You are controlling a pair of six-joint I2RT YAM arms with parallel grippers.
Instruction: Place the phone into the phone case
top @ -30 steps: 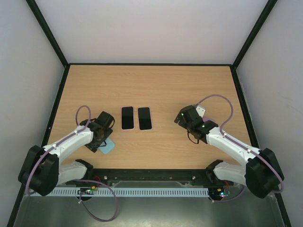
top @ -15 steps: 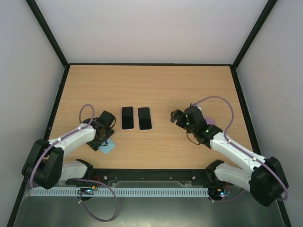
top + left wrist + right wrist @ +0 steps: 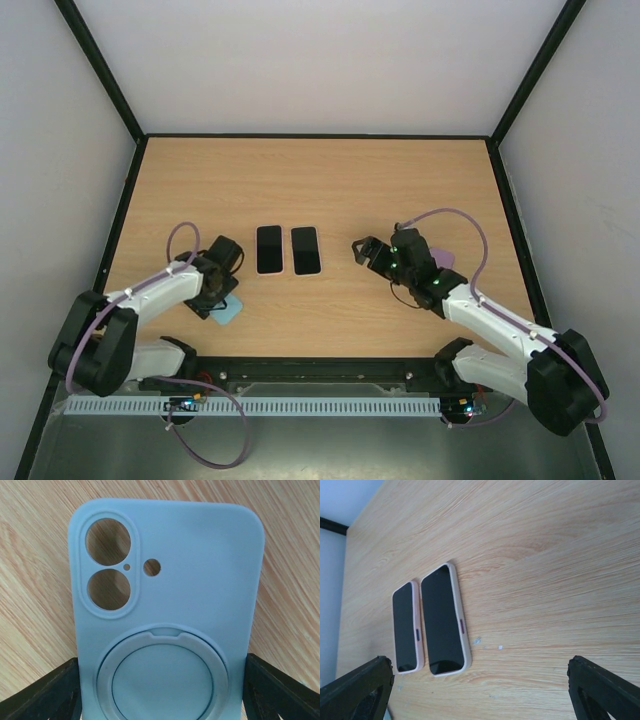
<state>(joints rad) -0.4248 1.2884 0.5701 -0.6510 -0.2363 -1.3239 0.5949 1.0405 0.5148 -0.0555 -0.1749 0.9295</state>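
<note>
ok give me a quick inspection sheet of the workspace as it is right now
surface: wooden table, a few small specks
job's things: two phones, screens up, side by side mid-table; light blue phone case flat, back up, near left
clutter: pale lilac item behind the right arm, cannot identify
grippers: left gripper fingers flank the case, grip unclear; right gripper open, empty, right of the phones
cables: purple cables loop off both arms
surroundings: white walls, black frame
</note>
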